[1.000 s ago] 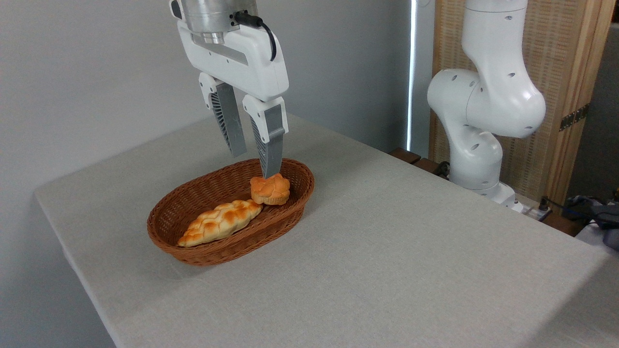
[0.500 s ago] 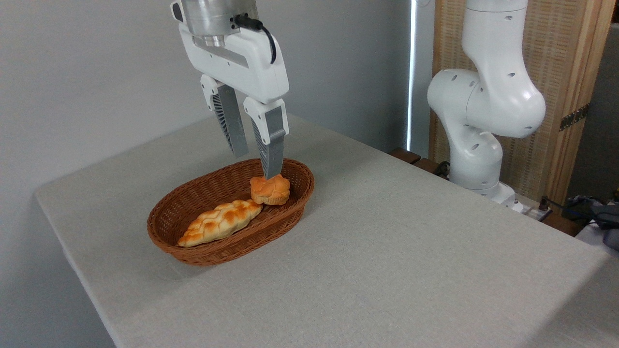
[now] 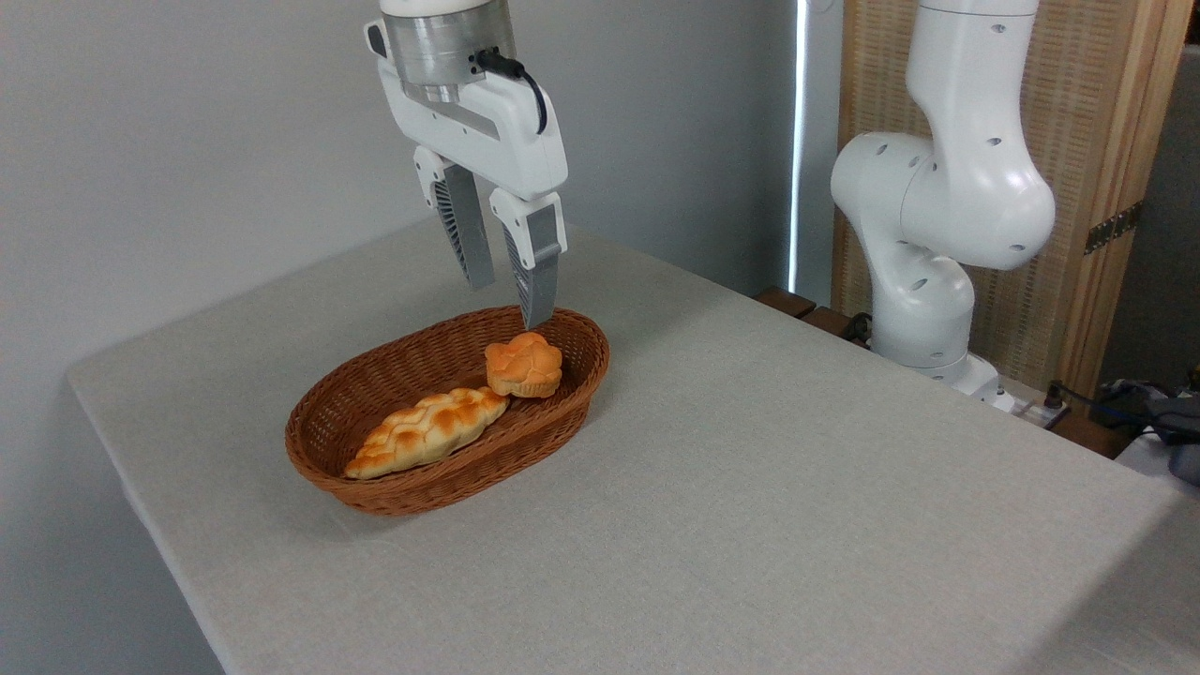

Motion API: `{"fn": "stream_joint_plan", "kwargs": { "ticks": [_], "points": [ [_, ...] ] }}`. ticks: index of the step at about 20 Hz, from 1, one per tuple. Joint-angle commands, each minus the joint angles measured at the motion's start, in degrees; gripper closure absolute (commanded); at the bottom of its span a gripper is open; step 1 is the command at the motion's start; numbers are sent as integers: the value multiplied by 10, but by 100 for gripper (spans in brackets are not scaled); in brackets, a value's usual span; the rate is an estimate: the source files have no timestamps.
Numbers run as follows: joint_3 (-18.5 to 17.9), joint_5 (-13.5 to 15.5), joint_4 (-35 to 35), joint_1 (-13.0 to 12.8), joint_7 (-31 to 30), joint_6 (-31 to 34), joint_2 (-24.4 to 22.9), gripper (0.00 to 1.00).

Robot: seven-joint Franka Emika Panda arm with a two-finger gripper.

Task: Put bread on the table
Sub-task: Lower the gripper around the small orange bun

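The small round orange-golden bun with a knobbly top (image 3: 524, 365) sits inside the brown oval wicker basket (image 3: 375, 487), at its right end, touching the tip of a longer, paler braided loaf (image 3: 427, 431). The gripper (image 3: 506, 300) hangs above the bun with its 2 grey ribbed fingers (image 3: 536, 272) pointing down, parted by a wide gap and holding nothing.

The step in hand appears to be the approach for the grasp. To do it well, the gripper needs to stay fully open while descending, keeping the gap wider than the bun. It should centre over the knotted top, come straight down, and close across the bun's sides well clear of the basket rim and the loaf, so that neither is dragged along.

The light grey, cloth-like surface (image 3: 769, 487) offers plenty of bare area right of the basket for setting the bun down. Behind it stand a plain grey wall, the white arm's base (image 3: 937, 244) and a wooden woven screen (image 3: 1087, 141).
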State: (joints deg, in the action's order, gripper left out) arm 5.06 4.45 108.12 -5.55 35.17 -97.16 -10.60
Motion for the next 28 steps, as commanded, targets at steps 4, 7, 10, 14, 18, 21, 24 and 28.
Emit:
{"fn": "stream_joint_plan", "kwargs": {
  "ticks": [4, 7, 10, 14, 18, 21, 24, 28],
  "points": [
    [10, 6, 115, -48, -84, -101, -30, 0],
    [15, 6, 165, -62, -85, -143, -49, 0],
    [26, 7, 184, -63, -85, -161, -54, 0],
    [39, 9, 185, -63, -101, -173, -53, 0],
    [54, 11, 198, -63, -114, -184, -52, 0],
    [66, 37, 207, -63, -116, -207, -51, 0],
    [67, 37, 210, -63, -116, -209, -50, 0],
    [68, 34, 215, -63, -110, -209, -50, 0]
  ]
}}
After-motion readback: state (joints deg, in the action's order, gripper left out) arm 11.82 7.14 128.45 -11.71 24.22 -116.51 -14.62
